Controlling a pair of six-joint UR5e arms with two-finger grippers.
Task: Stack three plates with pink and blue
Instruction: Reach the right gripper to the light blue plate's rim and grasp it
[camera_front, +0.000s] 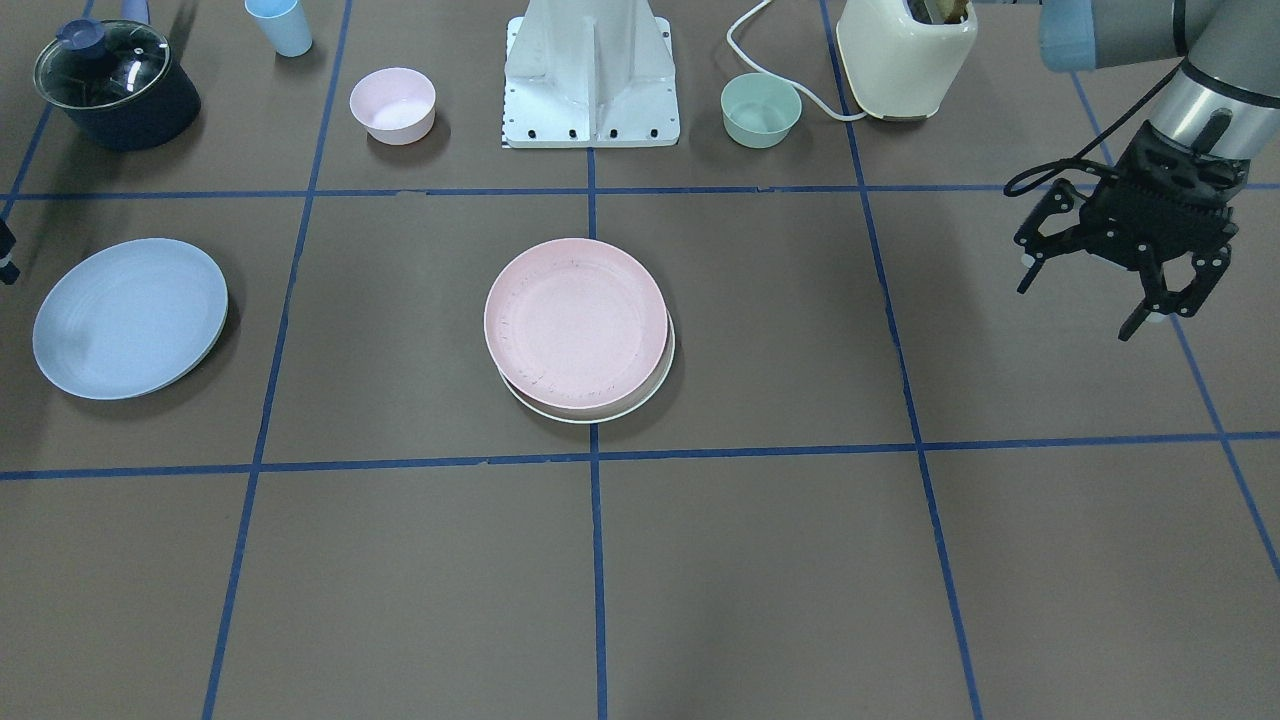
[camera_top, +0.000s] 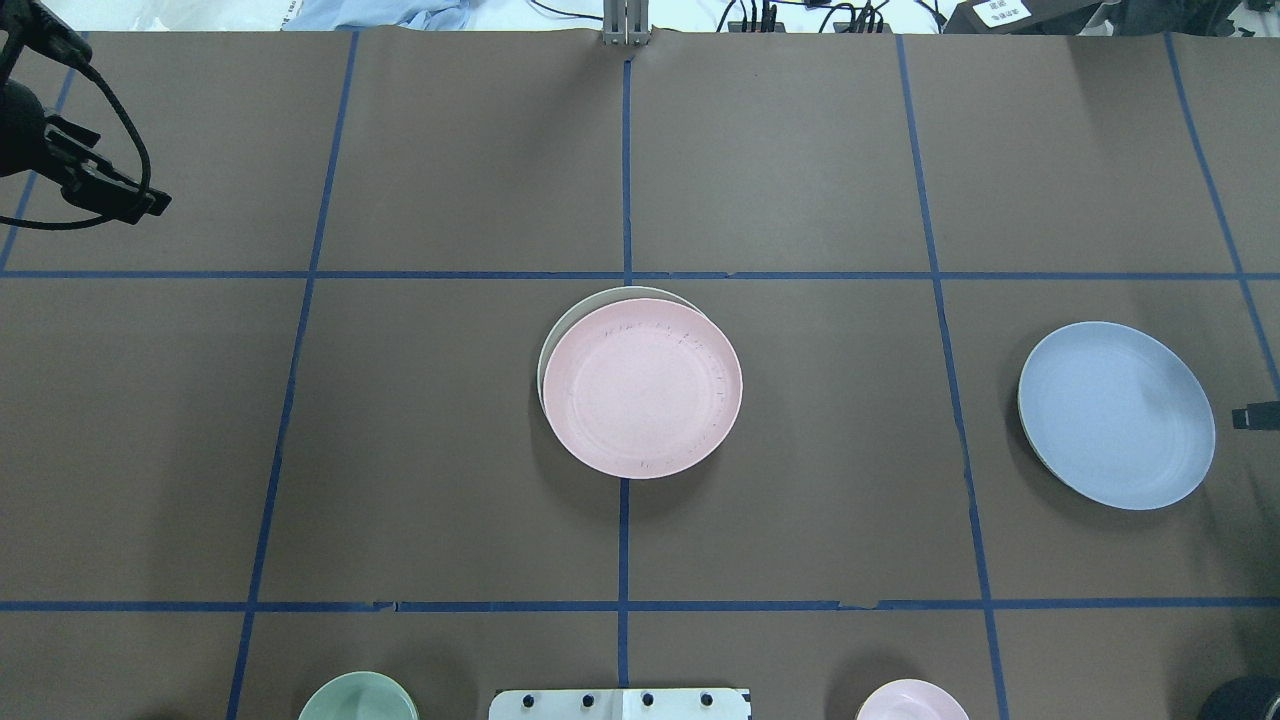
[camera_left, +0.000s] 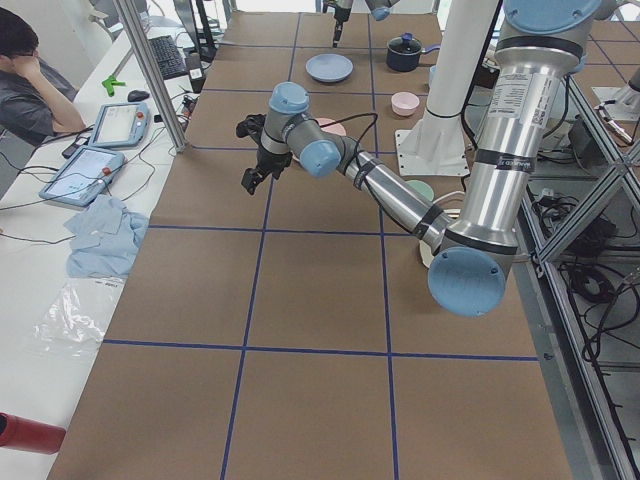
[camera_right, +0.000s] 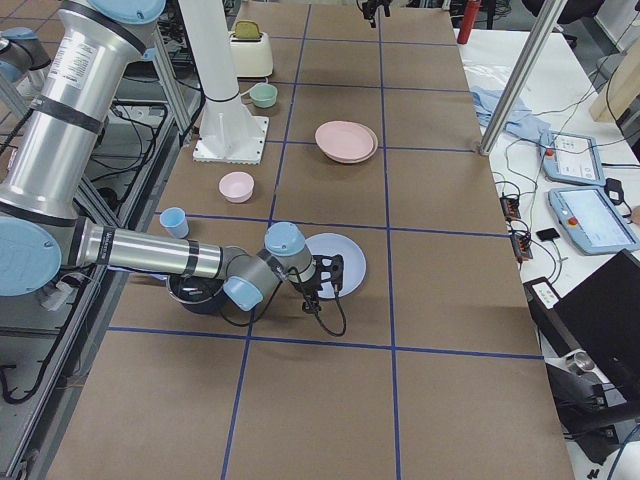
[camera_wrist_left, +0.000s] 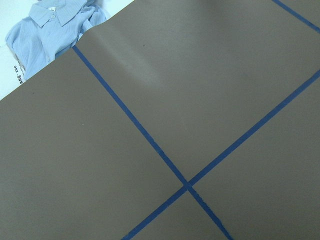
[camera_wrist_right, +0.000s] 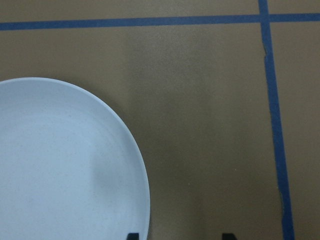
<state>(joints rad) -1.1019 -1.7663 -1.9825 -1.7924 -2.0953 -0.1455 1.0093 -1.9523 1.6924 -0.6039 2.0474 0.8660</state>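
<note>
The speckled pink plate (camera_front: 575, 322) lies on the cream-green plate (camera_front: 600, 415) at the table's centre, shifted a little so the lower rim shows; both also show in the overhead view (camera_top: 642, 387) (camera_top: 560, 330). The light blue plate (camera_front: 130, 318) (camera_top: 1117, 415) lies alone on the robot's right side. My right gripper (camera_wrist_right: 180, 235) is open just beside the blue plate's (camera_wrist_right: 60, 165) outer edge, low over the table, and holds nothing. My left gripper (camera_front: 1075, 310) is open and empty, raised over bare table far from the plates.
Along the robot's side stand a pink bowl (camera_front: 393, 104), a green bowl (camera_front: 761, 109), a blue cup (camera_front: 280, 25), a lidded dark pot (camera_front: 115, 85), a cream toaster (camera_front: 905, 50) and the white arm base (camera_front: 590, 80). A blue cloth (camera_wrist_left: 50, 25) lies beyond the far table edge.
</note>
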